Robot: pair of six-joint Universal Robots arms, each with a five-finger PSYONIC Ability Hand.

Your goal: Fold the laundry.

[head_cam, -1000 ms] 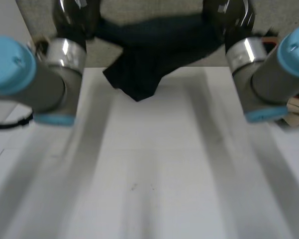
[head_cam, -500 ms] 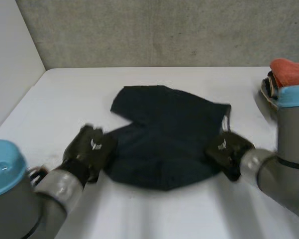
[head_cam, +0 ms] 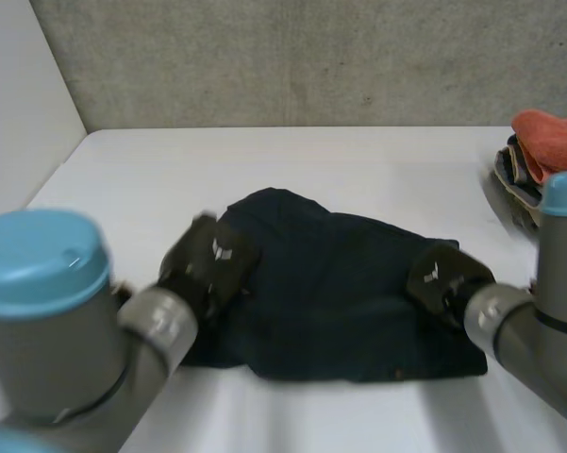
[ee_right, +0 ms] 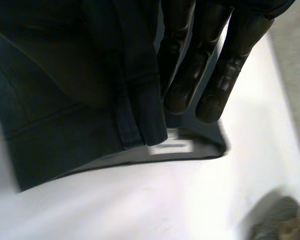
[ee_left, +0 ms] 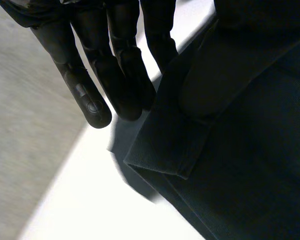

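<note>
On the table [head_cam: 358, 160]: a dark cloth [head_cam: 340, 283] lies spread at the middle, its near edge fairly straight.
Left hand [head_cam: 212, 260]: at the cloth's left edge. Its fingers [ee_left: 115, 75] run straight along the outside of a folded-over hem and the thumb seems to be under the cloth, so it reads as a pinch on that edge.
Right hand [head_cam: 443, 274]: at the cloth's right edge. Its fingers [ee_right: 189, 75] lie straight beside the hem, near a white label [ee_right: 169, 147], and cloth is lumped over what seems to be the thumb, so again a pinch.
Change: a second ago the cloth hung in the air between the hands. Half a second ago it was down but rounded. Now it sits nearer the robot and squarer.
Meaning: laid out and pulled smooth, I judge, with the first fold not yet made.
Far right corner: a pile [head_cam: 547, 142] with an orange piece on top, well apart from the cloth.
</note>
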